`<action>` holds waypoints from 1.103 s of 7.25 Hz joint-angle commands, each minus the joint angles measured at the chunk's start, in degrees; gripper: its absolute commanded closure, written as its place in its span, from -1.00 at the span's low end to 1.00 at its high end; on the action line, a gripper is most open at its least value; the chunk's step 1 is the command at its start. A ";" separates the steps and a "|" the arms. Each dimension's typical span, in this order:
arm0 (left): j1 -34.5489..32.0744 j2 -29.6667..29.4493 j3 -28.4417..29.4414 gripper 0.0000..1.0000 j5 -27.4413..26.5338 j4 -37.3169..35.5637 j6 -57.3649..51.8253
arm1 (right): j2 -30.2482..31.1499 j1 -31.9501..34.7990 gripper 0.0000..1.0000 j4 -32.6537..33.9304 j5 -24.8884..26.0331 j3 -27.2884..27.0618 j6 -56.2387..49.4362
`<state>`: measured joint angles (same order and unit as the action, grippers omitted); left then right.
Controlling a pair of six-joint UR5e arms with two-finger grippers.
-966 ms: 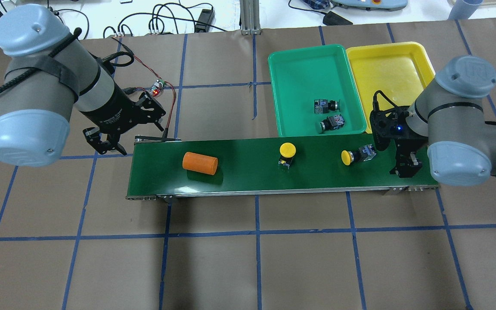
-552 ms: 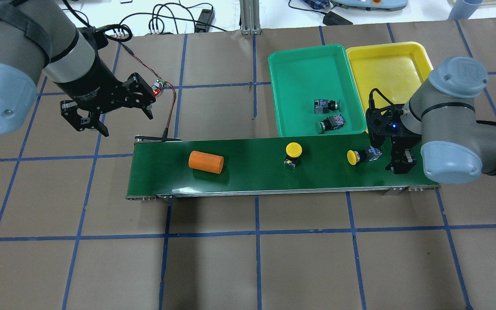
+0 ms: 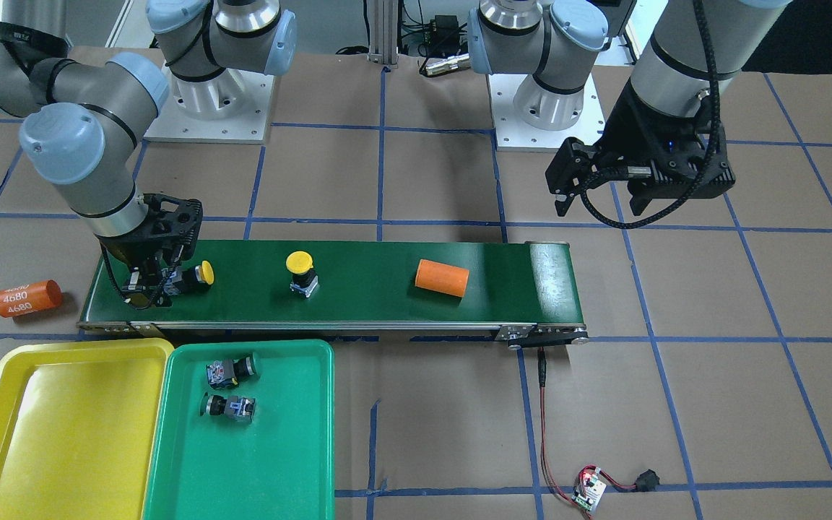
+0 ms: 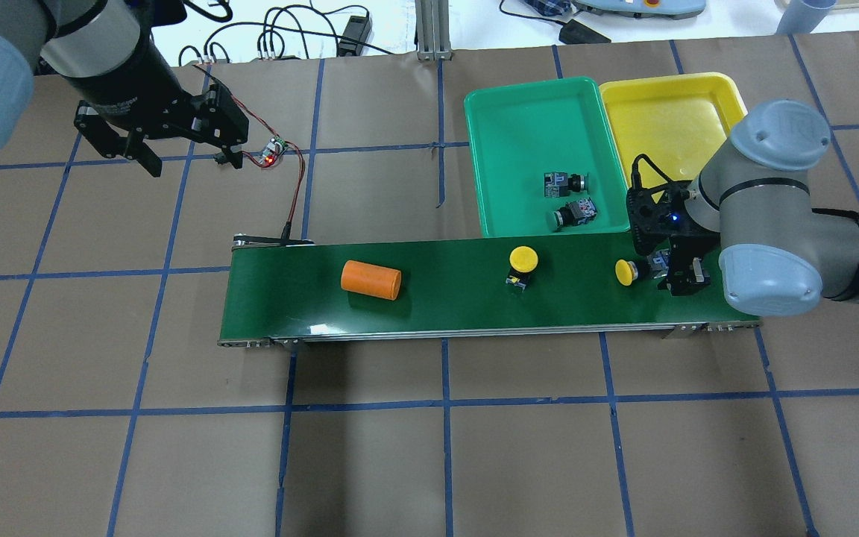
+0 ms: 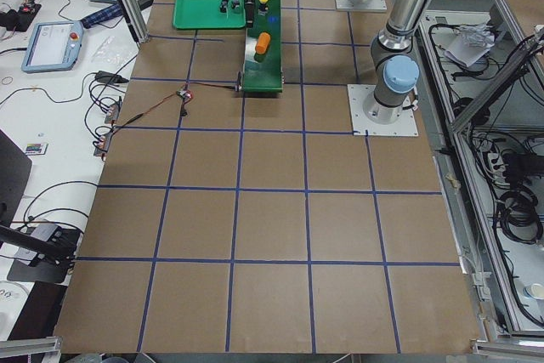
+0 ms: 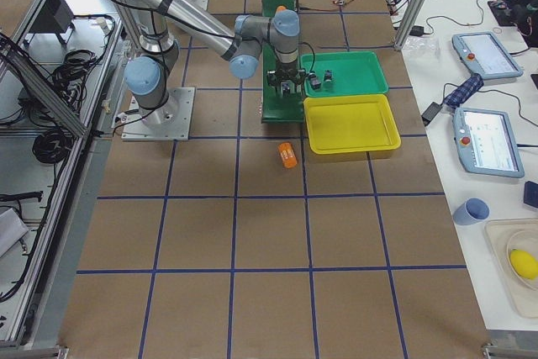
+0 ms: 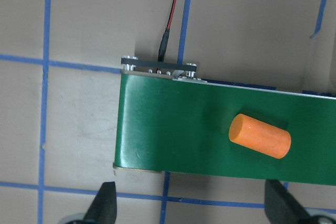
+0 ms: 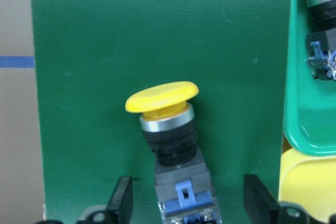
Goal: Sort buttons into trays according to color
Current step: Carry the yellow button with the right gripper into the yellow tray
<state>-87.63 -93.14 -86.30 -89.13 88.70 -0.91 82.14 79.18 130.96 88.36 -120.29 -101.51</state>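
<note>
Two yellow buttons are on the dark-green conveyor belt. One yellow button lies on its side at the belt's right end, cap pointing left. My right gripper is open and low over it, one finger on each side of its grey body without touching. The other yellow button stands mid-belt. Two green buttons lie in the green tray. The yellow tray holds nothing. My left gripper hangs open, raised beyond the belt's left end.
An orange cylinder lies on the belt's left half. A second orange cylinder lies on the table off the belt's right end. A small circuit board with red wires sits behind the belt's left end.
The right gripper has slid left until it straddles the yellow button's body. The left arm has risen and drawn back from the belt. The cylinder and both yellow buttons have drifted right.
</note>
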 commanded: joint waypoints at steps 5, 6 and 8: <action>-0.35 -3.36 7.11 -1.00 -0.79 3.58 -7.26 | -9.74 -0.78 0.94 0.00 1.38 17.57 0.17; -0.52 -2.49 7.28 -1.00 -1.57 5.85 -7.09 | -16.24 -1.39 0.92 0.00 1.20 23.90 -0.44; -1.22 -2.13 6.58 -1.00 -0.79 6.75 -6.12 | -20.95 -4.29 -0.98 -0.79 -0.29 25.64 -2.01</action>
<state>-88.36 -95.65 -79.32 -90.16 94.81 -7.44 64.31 76.45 130.57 88.84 -96.31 -102.39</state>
